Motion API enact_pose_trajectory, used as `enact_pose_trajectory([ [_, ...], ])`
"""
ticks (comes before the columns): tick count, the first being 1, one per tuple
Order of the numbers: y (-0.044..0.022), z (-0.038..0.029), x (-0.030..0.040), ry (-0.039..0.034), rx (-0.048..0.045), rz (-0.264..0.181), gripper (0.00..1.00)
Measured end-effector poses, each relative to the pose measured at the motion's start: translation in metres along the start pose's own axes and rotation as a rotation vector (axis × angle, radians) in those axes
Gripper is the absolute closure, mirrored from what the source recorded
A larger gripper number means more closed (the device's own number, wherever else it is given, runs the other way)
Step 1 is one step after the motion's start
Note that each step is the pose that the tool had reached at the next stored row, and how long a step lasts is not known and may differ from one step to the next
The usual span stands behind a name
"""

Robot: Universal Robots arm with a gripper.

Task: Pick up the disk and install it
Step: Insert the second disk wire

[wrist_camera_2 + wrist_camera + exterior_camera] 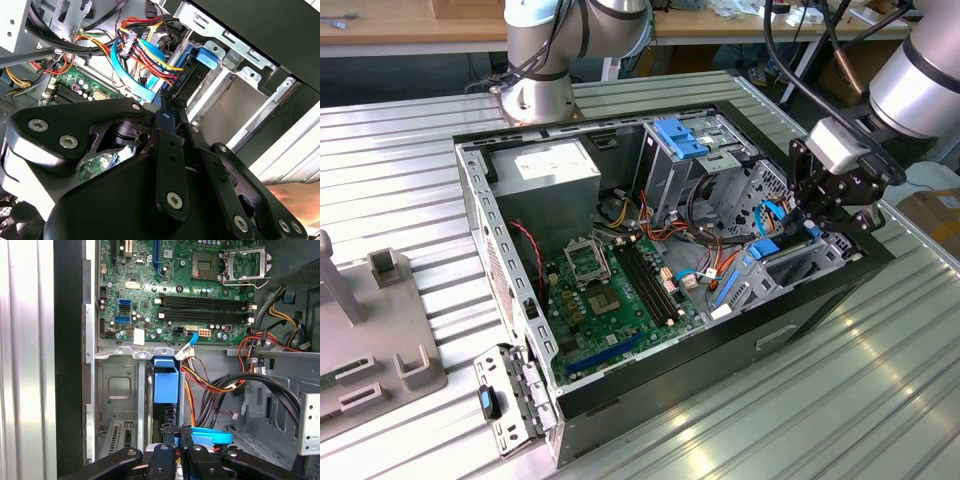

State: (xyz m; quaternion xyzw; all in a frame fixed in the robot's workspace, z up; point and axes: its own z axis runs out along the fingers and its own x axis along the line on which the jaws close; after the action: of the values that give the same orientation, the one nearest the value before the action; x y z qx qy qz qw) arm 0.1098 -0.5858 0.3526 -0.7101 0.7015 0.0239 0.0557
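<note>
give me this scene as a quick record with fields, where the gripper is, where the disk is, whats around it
setting: open computer case lying on a ribbed metal table
gripper: gripper is down at the drive cage, at the case's end toward the exterior view's right
disk: dark, blue-railed disk sits on edge in a cage slot, just ahead of the gripper; contact cannot be told
nearby: bundled cables beside the cage; motherboard beyond them
other: power supply in the far corner; blue bracket on the upper cage
</note>
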Motion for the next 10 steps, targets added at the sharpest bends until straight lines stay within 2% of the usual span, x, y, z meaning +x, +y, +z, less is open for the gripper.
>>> enact_pose_trajectory([
  [3, -0.0007, 0.0003, 0.0001, 0.0, 0.0001, 0.0, 0.84],
  [10, -0.0005, 0.0057, 0.0007, -0.0002, 0.0001, 0.0, 0.84],
])
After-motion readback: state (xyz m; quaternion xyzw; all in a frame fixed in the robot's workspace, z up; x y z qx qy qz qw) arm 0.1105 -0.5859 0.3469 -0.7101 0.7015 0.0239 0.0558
